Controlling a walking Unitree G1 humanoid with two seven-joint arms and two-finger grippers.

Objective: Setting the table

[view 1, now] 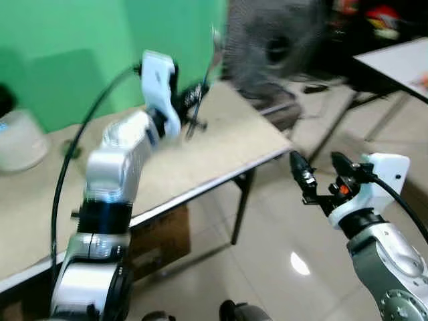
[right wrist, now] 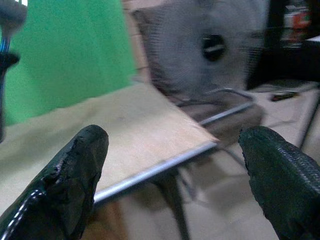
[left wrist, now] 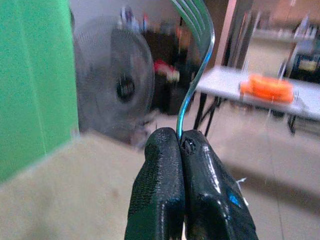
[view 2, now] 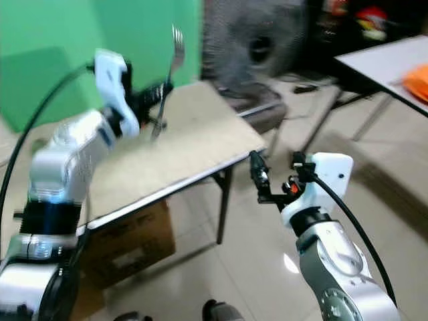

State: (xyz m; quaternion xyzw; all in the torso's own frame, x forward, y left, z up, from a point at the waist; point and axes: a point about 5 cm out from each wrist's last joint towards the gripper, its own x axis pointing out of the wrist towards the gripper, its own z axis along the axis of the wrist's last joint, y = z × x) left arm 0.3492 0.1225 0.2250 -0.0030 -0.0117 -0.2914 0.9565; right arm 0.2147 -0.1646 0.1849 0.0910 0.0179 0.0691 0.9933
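While the left end effector (left wrist: pixel 182 150) pinches the fork (left wrist: pixel 197 60) by the middle of its handle above the counter (view 1: pixel 227 140), it could pivot loose; the right end effector (view 1: pixel 321 175) hangs wide open, empty.

A green wall (view 1: pixel 67 53) stands behind everything. Beside it a large grey floor fan (view 1: pixel 274 47) sits on the pale tiled floor (view 1: pixel 267 254). Under the near tabletop rests a brown cardboard box (view 1: pixel 160 241). At the far left stands a blurred whitish container (view 1: pixel 20 137). Well apart, on the right, a second white desk (view 1: pixel 401 60) carries something orange (view 2: pixel 416 79).
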